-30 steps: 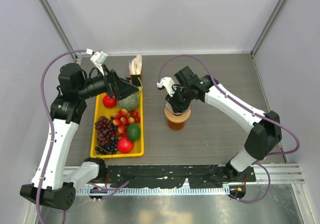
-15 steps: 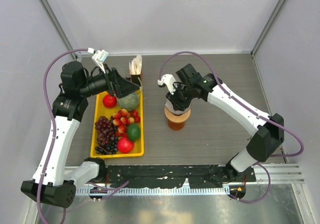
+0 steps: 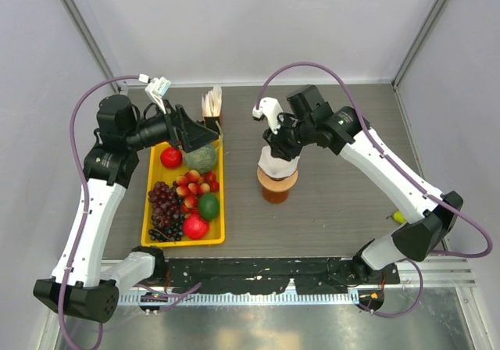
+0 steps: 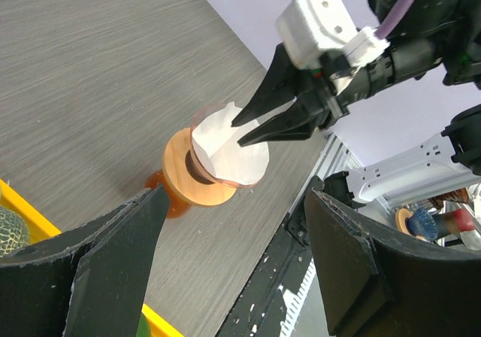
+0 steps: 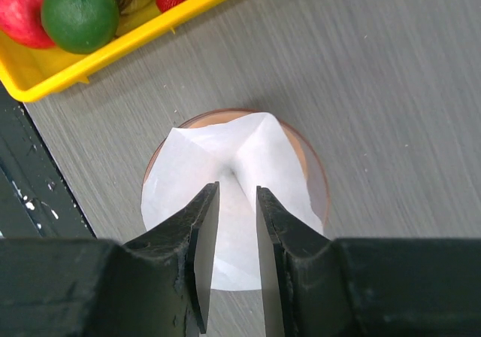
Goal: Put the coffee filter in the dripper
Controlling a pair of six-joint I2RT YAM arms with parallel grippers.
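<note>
**Item: coffee filter [image 5: 188, 179], paper, one.** White, thin, opened into a cone, with one crease running down to the point.

**Location.** It sat directly beneath the right claw [image 5: 237, 192], inside the dripper [image 4: 188, 188]. Its point went down into the dark centre hole. Its upper edge stood up past the tan collar on the side away from the claw's wrist. The dripper itself stood on a small glass jug [image 4: 156, 185] of amber liquid, straight under the claw.

**Right claw.** The jaws were parted by only a narrow slit. The filter's crease showed through the slit and no paper was caught in it, so I judged it to be holding nothing. The tips hung at the paper's mouth. Whether they brushed it I could not tell.

**Left claw [image 4: 234, 195].** It stood well off from the right claw, over the far end of the yellow tray [image 5: 113, 51]. Its jaws were spread wide and held nothing.

**Handling, by my estimate.**
- Weight: almost nothing. A nudge or a draught would shift it.
- Stiffness: limp, with only the fold and the cone shape holding it up.
- Fragility: it crumples and tears easily, and a hard pinch would leave a dent.
- Surface: dry and matt, so not slippery, but it may cling to a finger pad and lift out with it.

**Where to take hold.** If it needed reseating, I would take the free upper rim that stood proud of the collar. That calls for a light pinch across the single thickness, or across the seam where the paper is doubled. I would not take it at the point. Pressing down should be gentle, since the dripper only rests on the jug and could tip.
</note>
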